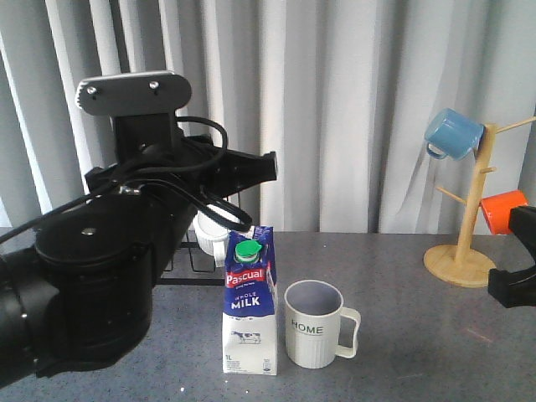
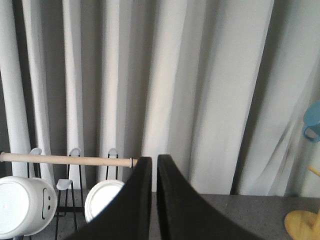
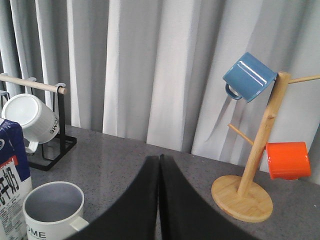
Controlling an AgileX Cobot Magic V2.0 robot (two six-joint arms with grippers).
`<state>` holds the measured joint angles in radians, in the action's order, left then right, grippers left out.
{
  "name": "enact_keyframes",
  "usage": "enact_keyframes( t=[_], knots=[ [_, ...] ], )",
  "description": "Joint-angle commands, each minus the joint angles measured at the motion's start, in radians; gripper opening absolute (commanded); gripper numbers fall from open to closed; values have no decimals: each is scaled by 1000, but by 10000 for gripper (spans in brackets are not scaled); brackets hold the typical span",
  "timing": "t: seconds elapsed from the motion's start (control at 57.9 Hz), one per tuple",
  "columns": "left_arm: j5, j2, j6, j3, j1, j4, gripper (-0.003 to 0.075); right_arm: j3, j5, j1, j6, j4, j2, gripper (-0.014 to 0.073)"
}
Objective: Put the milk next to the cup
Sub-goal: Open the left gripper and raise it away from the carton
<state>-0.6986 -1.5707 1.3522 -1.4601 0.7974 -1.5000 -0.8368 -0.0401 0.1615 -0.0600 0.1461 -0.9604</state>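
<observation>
Beside the ribbed HOME cup [image 1: 316, 333] stands the blue-white milk [image 1: 249, 301], green-capped; both tools [image 2: 150, 167] [image 3: 159, 165] seemingly together, empty.

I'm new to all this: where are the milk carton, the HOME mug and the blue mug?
Blue-and-white milk carton [image 1: 249, 306], front view, on its blue label.
Cream ribbed HOME mug [image 1: 312, 337], front view, on its ribbed side.
Blue mug [image 1: 453, 132], front view, on its body, hanging from the wooden tree.

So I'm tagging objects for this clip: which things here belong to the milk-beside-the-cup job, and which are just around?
Part of the job:
- milk carton, standing upright
- HOME mug, right beside it

Just around:
- blue mug and orange mug on the wooden mug tree
- white mugs on the black rack
</observation>
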Motion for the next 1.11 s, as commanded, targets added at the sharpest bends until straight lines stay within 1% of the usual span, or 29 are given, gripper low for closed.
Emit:
enact_keyframes(
  t=[0.0, 0.104, 0.138, 0.207, 0.259, 0.311, 0.363, 0.397, 0.484, 0.605, 0.657, 0.691, 0.708, 0.726, 0.76, 0.778, 0.795, 0.812, 0.829, 0.847, 0.864, 0.881, 0.899, 0.916, 0.933, 0.95, 1.002, 1.037, 1.089],
  knots=[
    [-1, 53, 6, -24, 4, 47, -8, -32, 68, -7, 3, 7, 10, -8],
    [22, 53, -11, -24, 4, 45, -8, -32, 68, -7, 3, 7, 10, -8],
    [59, 53, -23, -26, 4, 57, -8, -32, 68, -7, 3, 7, 10, -8],
    [151, 53, -38, -52, 4, 135, -8, -32, 68, -7, 3, 7, 10, -8],
    [250, 53, -55, -89, 4, 203, -8, -32, 68, -7, 3, 7, 10, -8],
    [389, 53, -64, -132, 14, 264, -8, -32, 68, -7, 3, 7, 10, -8],
    [544, 49, -68, -170, 10, 295, -8, -32, 68, -7, 3, 7, 10, -8],
    [614, 42, -66, -177, 5, 304, -8, -32, 68, -7, 3, 7, 10, -8],
    [666, 35, -66, -159, 6, 310, -7, -32, 68, -7, 3, 7, 10, -8],
    [722, 51, -81, -67, 16, 321, -7, -32, 68, -5, 3, 7, 10, -8],
    [737, 63, -138, -16, 16, 392, -7, -32, 68, -3, 3, 7, 10, -8],
    [743, 68, -212, 20, 16, 481, -7, -32, 68, -3, 3, 7, 10, -8],
    [745, 73, -272, 41, 16, 527, -7, -32, 68, -3, 3, 7, 10, -8],
    [750, 73, -318, 55, 16, 599, -7, -32, 68, -3, 3, 7, 10, -8],
    [761, 81, -461, 85, 16, 727, -7, -32, 68, -3, 3, 7, 10, -8],
    [767, 82, -560, 102, 16, 782, -7, -32, 68, -3, 3, 7, 10, -8],
    [776, 85, -630, 113, 16, 869, -7, -32, 68, -3, 3, 7, 10, -8],
    [783, 91, -740, 128, 15, 929, -7, -32, 68, -3, 3, 7, 10, -8],
    [794, 96, -815, 138, 13, 1023, -7, -32, 68, -3, 3, 7, 10, -8],
    [802, 102, -929, 152, 10, 1087, -7, -32, 68, -3, 3, 7, 10, -8],
    [814, 107, -1005, 161, 7, 1183, -7, -32, 68, -3, 3, 7, 10, -8],
    [824, 117, -1119, 174, 3, 1248, -7, -32, 68, -3, 3, 7, 10, -8],
    [837, 124, -1193, 182, 0, 1343, -7, -32, 68, -3, 3, 7, 10, -8],
    [845, 134, -1300, 194, -5, 1406, -7, -32, 68, -3, 3, 7, 10, -8],
    [856, 142, -1369, 202, -9, 1500, -7, -32, 68, -3, 3, 7, 10, -8],
    [869, 154, -1468, 214, -13, 1556, -7, -32, 68, -3, 3, 7, 10, -8],
    [888, 194, -1698, 249, -24, 1769, -7, -32, 68, -3, 3, 7, 10, -8],
    [897, 227, -1804, 275, -32, 1872, -7, -32, 68, -4, 3, 7, 10, -8],
    [905, 283, -1900, 318, -47, 1967, -7, -32, 69, -4, 3, 7, 10, -8]
  ],
)
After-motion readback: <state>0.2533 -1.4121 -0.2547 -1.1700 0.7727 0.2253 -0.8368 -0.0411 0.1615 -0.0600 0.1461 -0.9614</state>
